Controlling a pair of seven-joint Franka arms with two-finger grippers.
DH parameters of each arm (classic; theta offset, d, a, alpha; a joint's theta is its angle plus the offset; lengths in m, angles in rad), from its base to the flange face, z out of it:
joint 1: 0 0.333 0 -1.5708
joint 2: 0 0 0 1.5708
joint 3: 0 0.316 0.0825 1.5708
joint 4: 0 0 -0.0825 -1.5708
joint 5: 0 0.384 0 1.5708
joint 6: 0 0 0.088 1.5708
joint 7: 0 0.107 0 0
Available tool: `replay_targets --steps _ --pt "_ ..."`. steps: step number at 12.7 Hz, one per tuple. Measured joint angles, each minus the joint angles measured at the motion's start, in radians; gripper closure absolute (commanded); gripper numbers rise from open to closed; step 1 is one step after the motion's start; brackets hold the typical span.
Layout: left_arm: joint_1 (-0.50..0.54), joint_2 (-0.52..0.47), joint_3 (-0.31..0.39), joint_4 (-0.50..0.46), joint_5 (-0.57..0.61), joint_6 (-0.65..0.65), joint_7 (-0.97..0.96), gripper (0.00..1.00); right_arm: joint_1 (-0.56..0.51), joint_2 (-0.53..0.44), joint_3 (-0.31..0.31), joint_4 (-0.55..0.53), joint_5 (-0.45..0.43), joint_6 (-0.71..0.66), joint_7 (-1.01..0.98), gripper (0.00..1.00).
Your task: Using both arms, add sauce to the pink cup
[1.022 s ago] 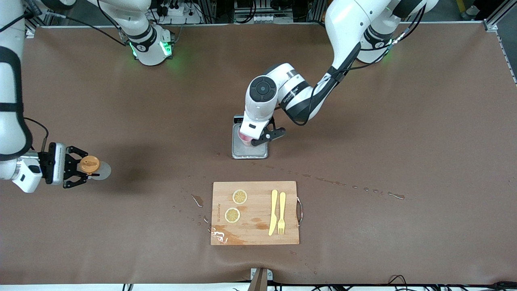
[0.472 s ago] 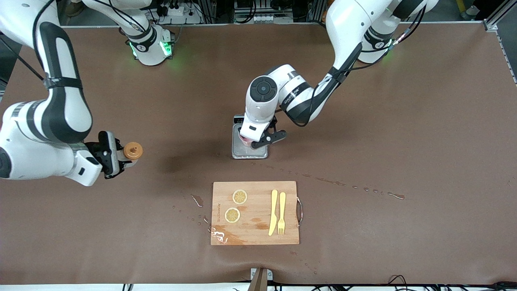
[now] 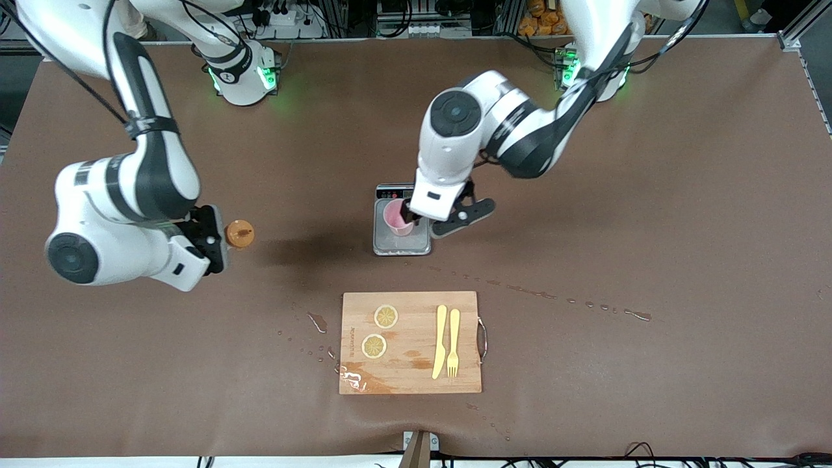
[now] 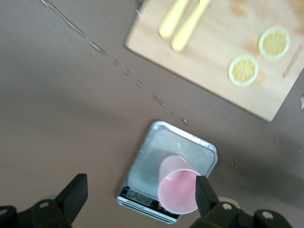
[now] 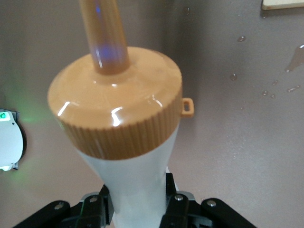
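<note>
The pink cup (image 3: 397, 218) stands upright on the grey scale (image 3: 416, 246) at mid-table. It also shows in the left wrist view (image 4: 178, 191). My left gripper (image 3: 437, 218) is open above the scale, and the cup sits below, close by one fingertip (image 4: 205, 194). My right gripper (image 3: 209, 239) is shut on the sauce bottle (image 3: 238, 234), held in the air over bare table toward the right arm's end. The right wrist view shows the orange cap (image 5: 116, 114) and whitish body (image 5: 137, 183) between the fingers (image 5: 95, 209).
A wooden cutting board (image 3: 411, 370) lies nearer the front camera than the scale, with two lemon slices (image 3: 386, 316), a yellow knife (image 3: 440, 341) and a fork (image 3: 453, 341). Water drops (image 3: 572, 300) streak the brown table.
My right arm has carried the sauce bottle toward the scale. My left gripper has drawn off the cup toward the left arm's end, and the cup now shows uncovered.
</note>
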Motion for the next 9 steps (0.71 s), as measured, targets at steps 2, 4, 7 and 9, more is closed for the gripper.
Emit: replay_targets --steps 2,4,7,9 --pt "0.066 -0.079 0.002 -0.001 0.001 -0.053 0.053 0.0 0.069 -0.001 0.003 0.001 -0.052 -0.042 0.102 0.78" --pt "0.149 -0.132 0.004 -0.002 0.001 -0.1 0.141 0.0 0.141 -0.005 0.004 0.001 -0.111 -0.084 0.211 0.73" --pt "0.28 -0.185 0.004 -0.002 0.001 -0.194 0.342 0.0 0.248 -0.01 0.005 0.001 -0.153 -0.119 0.376 0.73" --pt "0.354 -0.22 0.004 -0.002 0.001 -0.239 0.477 0.0 0.315 -0.013 0.006 0.0 -0.179 -0.157 0.489 0.74"
